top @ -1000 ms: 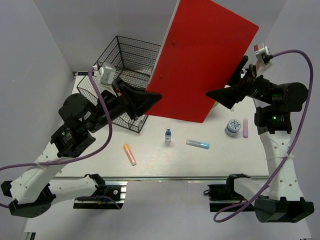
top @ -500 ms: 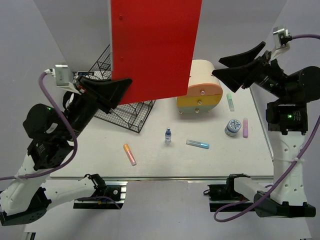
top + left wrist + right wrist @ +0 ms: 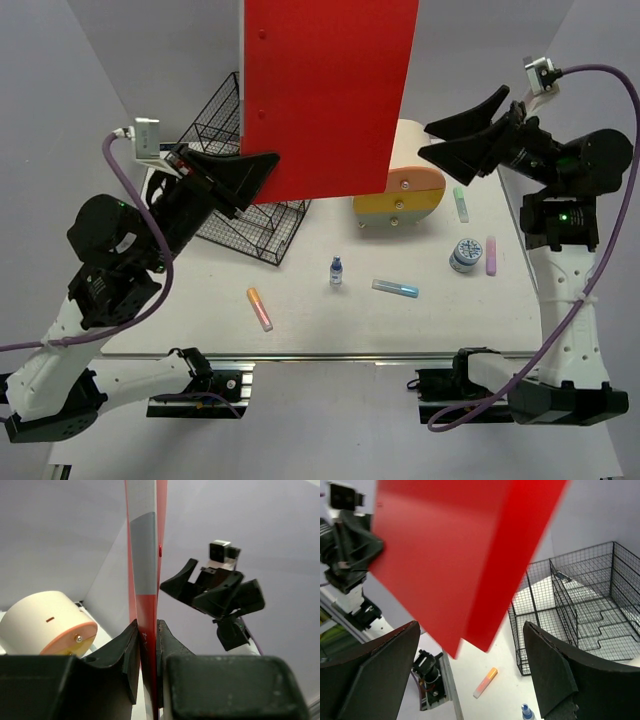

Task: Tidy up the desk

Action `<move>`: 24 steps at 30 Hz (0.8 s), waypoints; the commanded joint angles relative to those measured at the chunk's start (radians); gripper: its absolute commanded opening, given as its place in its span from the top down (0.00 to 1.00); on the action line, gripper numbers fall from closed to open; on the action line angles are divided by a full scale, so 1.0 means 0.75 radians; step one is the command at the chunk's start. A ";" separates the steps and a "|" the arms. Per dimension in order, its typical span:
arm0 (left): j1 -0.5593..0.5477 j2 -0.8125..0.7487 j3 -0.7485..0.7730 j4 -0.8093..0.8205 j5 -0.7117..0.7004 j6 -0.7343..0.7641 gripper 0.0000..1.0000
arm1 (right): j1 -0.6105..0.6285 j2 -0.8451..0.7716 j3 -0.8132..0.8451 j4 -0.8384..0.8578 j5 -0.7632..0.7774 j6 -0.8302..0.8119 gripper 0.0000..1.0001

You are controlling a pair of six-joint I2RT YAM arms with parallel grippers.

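Note:
The desk [image 3: 330,325] is a white tabletop with a silver rail [image 3: 330,357] along its near edge. My left gripper [image 3: 262,165] is shut on the lower left edge of a large red folder [image 3: 325,90] and holds it upright, high above the desk. In the left wrist view both fingers [image 3: 131,645] press on the folder's thin edge [image 3: 147,605]. My right gripper [image 3: 425,140] is open and empty, to the right of the folder and apart from it. In the right wrist view the folder [image 3: 460,545] fills the space ahead of the open gripper [image 3: 471,630].
A black wire mesh tray [image 3: 245,215] stands at the back left, and a round beige drawer unit [image 3: 405,185] at the back middle. On the desk lie an orange highlighter [image 3: 260,309], a small bottle [image 3: 336,270], a blue pen [image 3: 396,289], a green highlighter [image 3: 460,204], a round tin [image 3: 465,254] and a pink highlighter [image 3: 491,255].
The folder swung from a tilt between both grippers to upright in my left gripper, uncovering the drawer unit. My right gripper drew up and away. Lately the folder shifted slightly right.

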 commanded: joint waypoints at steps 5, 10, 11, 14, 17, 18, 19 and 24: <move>-0.007 0.005 -0.003 0.040 0.062 -0.004 1.00 | -0.006 -0.097 -0.056 0.188 -0.052 0.080 0.11; -0.007 0.017 -0.011 0.085 0.166 0.001 1.00 | -0.008 -0.078 -0.089 0.163 -0.027 0.047 0.11; -0.007 0.021 -0.009 0.092 0.193 0.001 1.00 | -0.008 -0.066 -0.095 0.167 -0.023 0.047 0.11; -0.007 0.038 -0.009 0.114 0.311 0.003 1.00 | -0.006 -0.060 -0.115 0.198 -0.001 0.059 0.11; 0.005 0.052 -0.007 0.128 0.373 0.015 1.00 | -0.006 -0.072 -0.111 0.131 0.060 -0.048 0.11; 0.005 0.052 -0.011 0.137 0.399 0.015 1.00 | -0.004 -0.078 -0.103 0.076 0.081 -0.094 0.11; 0.005 0.052 -0.017 0.147 0.408 0.015 1.00 | -0.010 -0.084 -0.107 0.075 0.089 -0.116 0.11; 0.005 0.087 -0.027 0.173 0.485 0.003 1.00 | -0.008 -0.092 -0.121 0.134 0.075 -0.098 0.11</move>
